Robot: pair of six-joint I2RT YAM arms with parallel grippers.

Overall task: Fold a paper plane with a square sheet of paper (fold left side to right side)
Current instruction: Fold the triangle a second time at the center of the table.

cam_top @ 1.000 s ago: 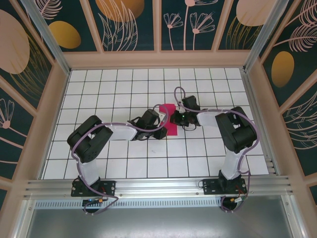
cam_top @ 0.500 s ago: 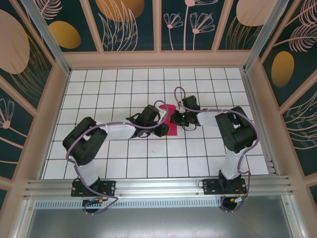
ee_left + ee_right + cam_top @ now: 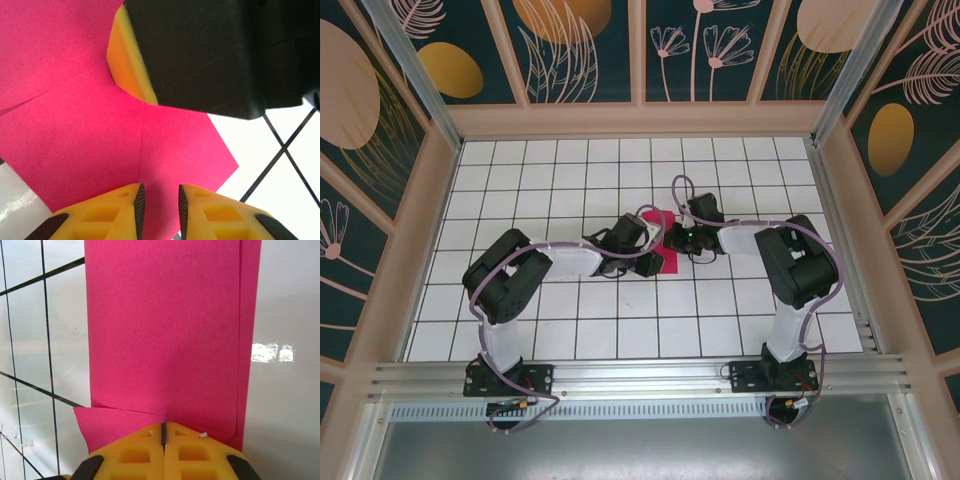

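Two grippers meet over the square sheet of paper [image 3: 666,263], which lies flat near the middle of the tiled table [image 3: 550,180]. It appears doubled into a narrower strip, and creases are seen across it. The right gripper [image 3: 163,438] is closed tight, with its tips set down on the paper where the creases meet. Nothing is shown caught between them, so a hold-down is judged rather than a pinch. The left gripper [image 3: 159,201] is held low over a corner of the sheet, its fingers parted by a narrow gap, and no layer is seen gripped. Compared with a second ago, the left wrist has shifted slightly to the right and away from the sheet's near end, while the sheet and the right gripper are unmoved. A pressing pass along the fold is suggested. No pointed dart is formed yet.
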